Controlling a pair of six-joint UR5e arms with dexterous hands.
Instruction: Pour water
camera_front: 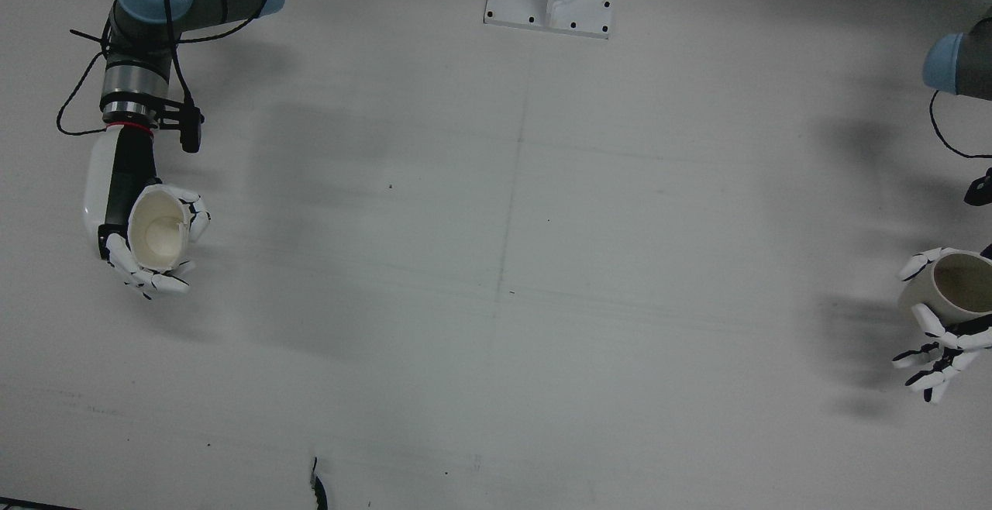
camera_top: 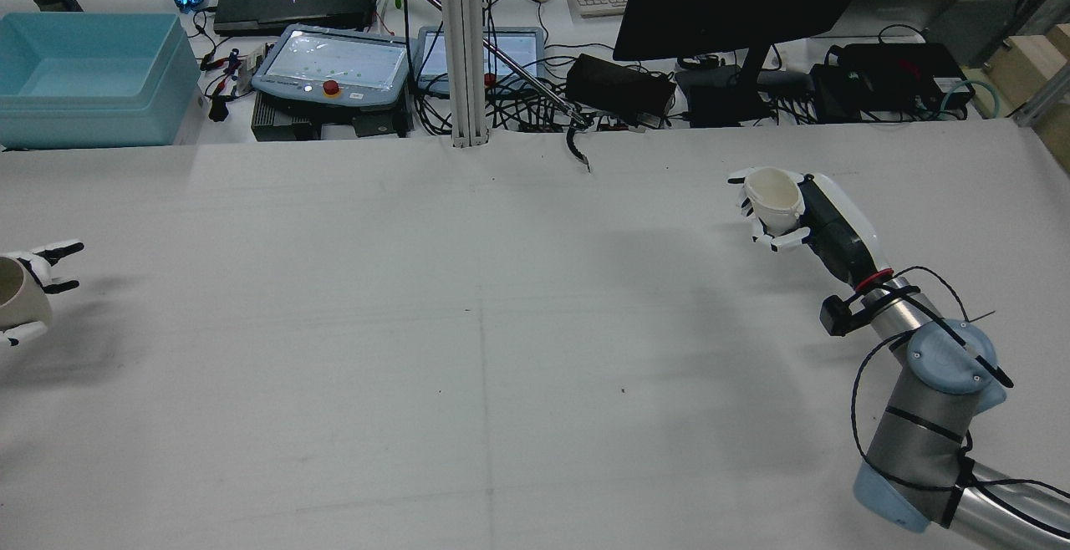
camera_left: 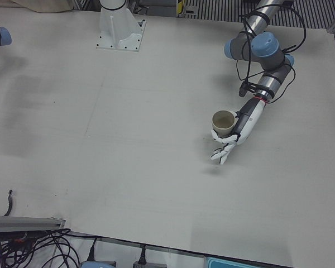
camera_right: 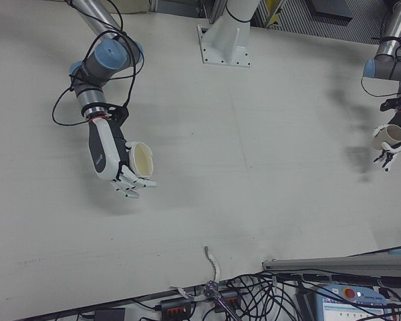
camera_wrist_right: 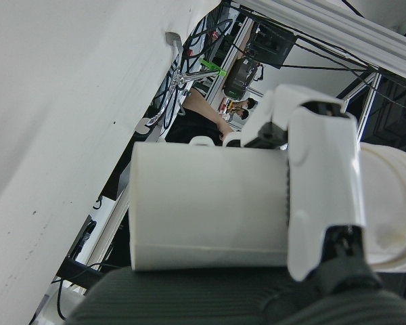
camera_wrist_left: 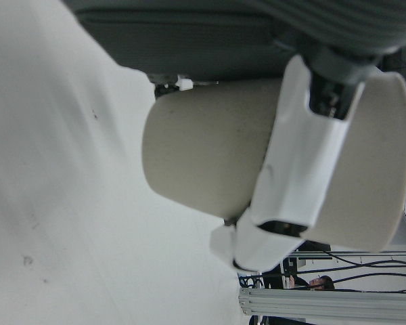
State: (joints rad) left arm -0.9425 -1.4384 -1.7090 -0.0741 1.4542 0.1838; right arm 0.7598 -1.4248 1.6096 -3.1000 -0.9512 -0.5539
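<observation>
Right hand (camera_front: 151, 242): we hold the white cup (camera_front: 159, 231), fingers wrapped round it, above the table (camera_front: 496, 277).
Left hand (camera_front: 942, 324): we hold the beige cup (camera_front: 957, 285) likewise, well apart at the far edge.
Risk: we judge spillage likely if the rims misalign when brought together.
Count: two cups, two hands.

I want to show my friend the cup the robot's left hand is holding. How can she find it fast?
Start in the front view at the big white table and go to its right edge, where the robot's left hand hangs. The beige, handleless round cup sits in its white fingers. The other cup, far across in the right hand, is whiter with a paler inside.
</observation>
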